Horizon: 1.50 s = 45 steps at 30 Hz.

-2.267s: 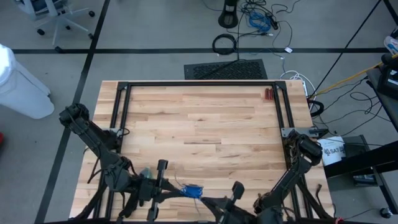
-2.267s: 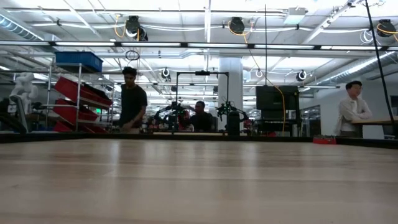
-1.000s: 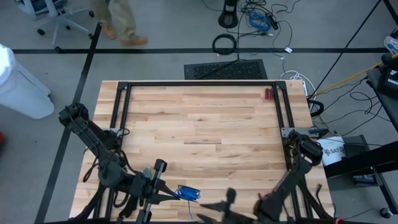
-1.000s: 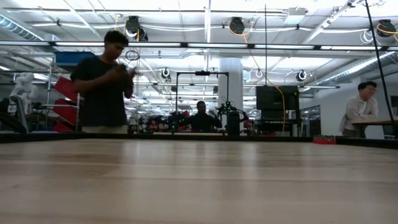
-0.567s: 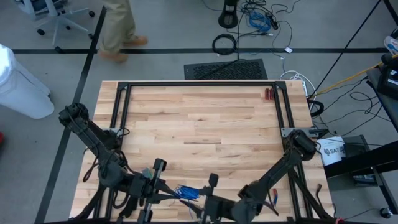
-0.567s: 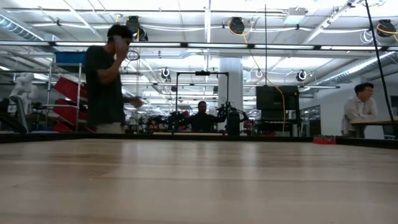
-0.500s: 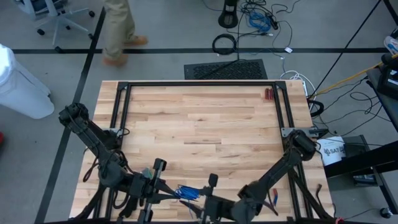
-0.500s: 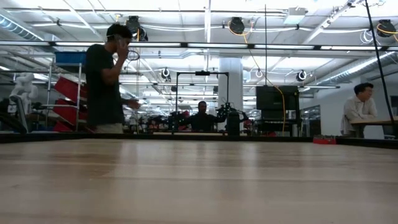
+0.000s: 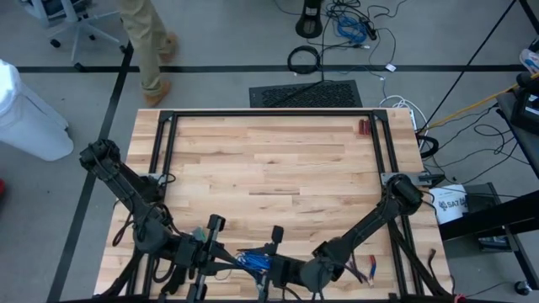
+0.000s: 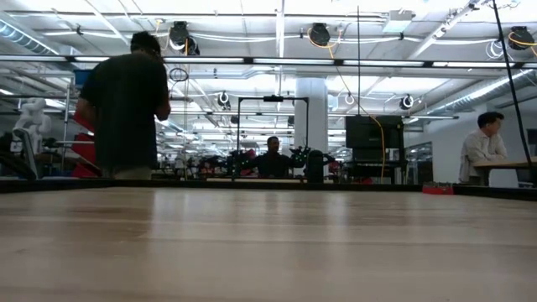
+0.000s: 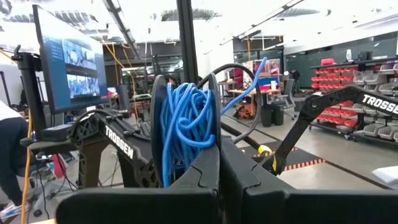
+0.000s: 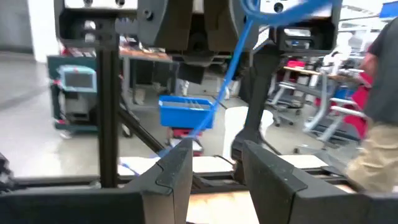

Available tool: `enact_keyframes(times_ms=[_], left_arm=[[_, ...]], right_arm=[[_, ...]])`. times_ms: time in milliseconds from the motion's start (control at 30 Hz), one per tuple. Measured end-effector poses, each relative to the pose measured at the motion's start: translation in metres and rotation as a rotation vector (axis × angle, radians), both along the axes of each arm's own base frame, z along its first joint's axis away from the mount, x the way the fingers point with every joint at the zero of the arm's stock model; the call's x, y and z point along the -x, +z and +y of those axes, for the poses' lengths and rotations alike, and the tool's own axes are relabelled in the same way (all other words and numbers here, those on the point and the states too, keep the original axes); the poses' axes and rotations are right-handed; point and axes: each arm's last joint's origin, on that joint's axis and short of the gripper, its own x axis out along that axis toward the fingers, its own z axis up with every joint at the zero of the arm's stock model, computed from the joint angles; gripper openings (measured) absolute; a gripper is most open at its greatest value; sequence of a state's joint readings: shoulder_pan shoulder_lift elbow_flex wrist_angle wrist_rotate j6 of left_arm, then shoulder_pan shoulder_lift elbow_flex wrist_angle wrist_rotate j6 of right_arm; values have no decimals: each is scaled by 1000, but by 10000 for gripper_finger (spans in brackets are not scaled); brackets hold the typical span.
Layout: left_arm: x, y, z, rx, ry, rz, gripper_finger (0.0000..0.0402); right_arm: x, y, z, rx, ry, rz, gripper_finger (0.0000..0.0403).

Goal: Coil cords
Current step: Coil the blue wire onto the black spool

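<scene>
The cord [image 9: 253,261] is bright blue and wound into a bundle [image 11: 186,121]. It is at the table's near edge, where my left gripper [image 9: 226,259] is shut on it. One loose strand [image 12: 227,68] runs slanting down from the bundle. It passes in front of my right gripper [image 12: 214,163], which stands open just to the right of the bundle [image 9: 271,254] and faces it. The low view shows neither gripper nor the cord. My left gripper pinches the lower part of the bundle [image 11: 186,163], several loops together, between its two fingers [image 11: 205,168]. The fingers come about level from the table's left. The bundle stands up above the fingertips, off the table. My right gripper: I cannot tell whether the loose strand touches its finger [image 12: 177,163].
A black frame [image 9: 269,113] runs round the tabletop. Red-handled pliers [image 9: 363,127] lie at the far right corner. A person [image 9: 147,42] walks past the far left corner. A black cable ring [image 9: 304,59] lies on the floor beyond the table.
My right gripper has swung along the near edge toward the table's left, up to the cord bundle held by my left gripper. Its fingers have stayed apart. The person beyond the far edge has walked on.
</scene>
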<state>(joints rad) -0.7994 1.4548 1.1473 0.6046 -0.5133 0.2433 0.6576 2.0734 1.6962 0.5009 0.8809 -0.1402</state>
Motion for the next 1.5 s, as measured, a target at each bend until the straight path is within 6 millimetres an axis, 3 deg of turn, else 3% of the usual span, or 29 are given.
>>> enact_keyframes(times_ms=[233, 500, 967, 1100, 1267, 1400, 1500], left_arm=[[0, 0, 0, -1, 0, 1, 0], [0, 0, 0, -3, 0, 2, 0], [0, 0, 0, 0, 0, 0, 0], [0, 0, 0, -1, 0, 0, 0], [0, 0, 0, -1, 0, 0, 0], [1, -1, -1, -10, -4, 10, 0], [4, -2, -5, -14, -20, 13, 0]], right_arm=[[-2, -2, 1, -6, 22, -19, 128], [12, 3, 16, 5, -15, -43, 128], [-4, 0, -4, -3, -41, -26, 125], [-4, 0, -4, -3, -43, -25, 92], [-4, -2, -3, 18, -41, -7, 12], [1, -8, 2, 48, -91, 52, 5], [17, -11, 20, 58, -130, 76, 2]])
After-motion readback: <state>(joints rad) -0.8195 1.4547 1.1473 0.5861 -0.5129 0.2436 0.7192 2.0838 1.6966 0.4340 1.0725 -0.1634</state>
